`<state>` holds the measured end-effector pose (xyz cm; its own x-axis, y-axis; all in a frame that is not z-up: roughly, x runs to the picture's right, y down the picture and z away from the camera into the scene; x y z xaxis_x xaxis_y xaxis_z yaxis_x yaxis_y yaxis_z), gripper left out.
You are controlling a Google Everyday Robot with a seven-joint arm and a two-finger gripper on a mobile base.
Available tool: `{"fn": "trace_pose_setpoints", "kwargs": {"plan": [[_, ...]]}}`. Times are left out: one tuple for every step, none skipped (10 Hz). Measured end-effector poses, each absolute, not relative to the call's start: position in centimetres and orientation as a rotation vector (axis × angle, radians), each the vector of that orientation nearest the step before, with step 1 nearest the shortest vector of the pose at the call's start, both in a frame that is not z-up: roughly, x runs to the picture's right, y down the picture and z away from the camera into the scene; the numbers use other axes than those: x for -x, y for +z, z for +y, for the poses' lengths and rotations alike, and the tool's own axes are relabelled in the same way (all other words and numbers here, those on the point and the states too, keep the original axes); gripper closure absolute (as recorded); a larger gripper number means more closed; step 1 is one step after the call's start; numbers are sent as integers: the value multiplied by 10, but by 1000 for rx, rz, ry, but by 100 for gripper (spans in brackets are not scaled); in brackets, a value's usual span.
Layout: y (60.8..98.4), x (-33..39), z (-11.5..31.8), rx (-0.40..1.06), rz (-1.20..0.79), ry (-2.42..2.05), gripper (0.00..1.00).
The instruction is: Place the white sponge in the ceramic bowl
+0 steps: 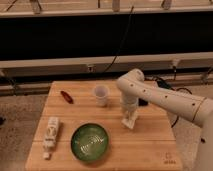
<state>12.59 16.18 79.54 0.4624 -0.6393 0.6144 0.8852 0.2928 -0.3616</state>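
No legible text, label or number anywhere, small dark mark (170, 161) at front right corner of wooden table (150, 145) unreadable, gripper (130, 117) low over the table, right of ceramic bowl (90, 142)

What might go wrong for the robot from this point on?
The gripper is down at the white sponge, right of the ceramic bowl. The sponge is small and looks soft, so it might slip or get pushed along the table instead of lifted. Moving toward the bowl, the arm could brush the white cup nearby and tip it. Released too early, the sponge may land beside the bowl.
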Motion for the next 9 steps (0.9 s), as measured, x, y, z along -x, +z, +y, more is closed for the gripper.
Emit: {"fn": "trace_pose_setpoints", "kwargs": {"plan": [[790,-119,163,737,-387,-1066,100],[783,-111,163,736,-388,-1087,100],[779,-107,165,735,-388,-1099,100],[771,-95,168,733,-384,-1121,100],[764,-81,170,731,-382,-1142,100],[757,-66,173,728,-382,-1167,100],[754,-60,177,727,-378,-1192,100],[750,-54,181,727,-377,-1218,100],[746,-39,186,723,-380,-1252,100]]}}
